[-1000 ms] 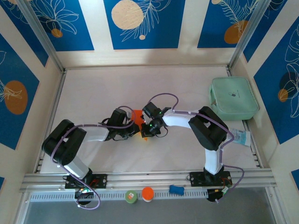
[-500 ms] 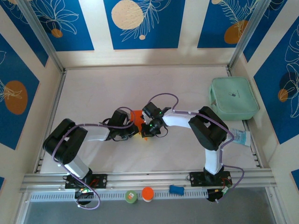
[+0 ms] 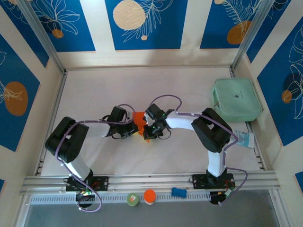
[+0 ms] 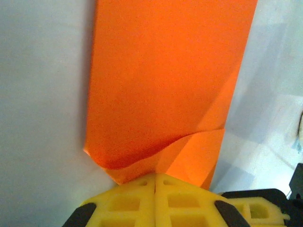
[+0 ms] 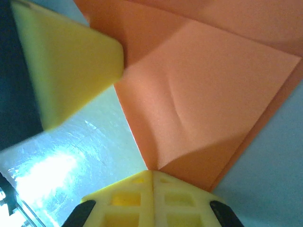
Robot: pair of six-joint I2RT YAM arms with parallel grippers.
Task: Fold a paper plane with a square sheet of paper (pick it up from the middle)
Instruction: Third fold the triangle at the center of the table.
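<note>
Left wrist view: the left gripper has its yellow foam fingers pressed together with the seam tight. They slide along the near edge of the thin, bright orange, matte paper sheet, which is partly folded. Directly ahead of the fingertips the sheet's edge curls up off the plain white table surface. A short diagonal crease runs off to the right of the tips, and beyond it the rest of the sheet stretches straight away from the hand as a long flat band. Right wrist view: the right gripper is likewise closed, its fingers flush against each other. A pointed corner of the orange paper sheet runs into the seam between the tips. Ahead of that hand a paler folded flap lies over a lower layer, its upper edge slanting away to the right. Forward and to the left of the right fingertips, one yellow foam finger of the left gripper meets the sheet's edge. Top external view: the left gripper and right gripper stand just beside each other, tips facing. The orange paper sheet lies between them and just beyond. Well apart, off the right hand's outer side, sits a mint-green zipped fabric case.
</note>
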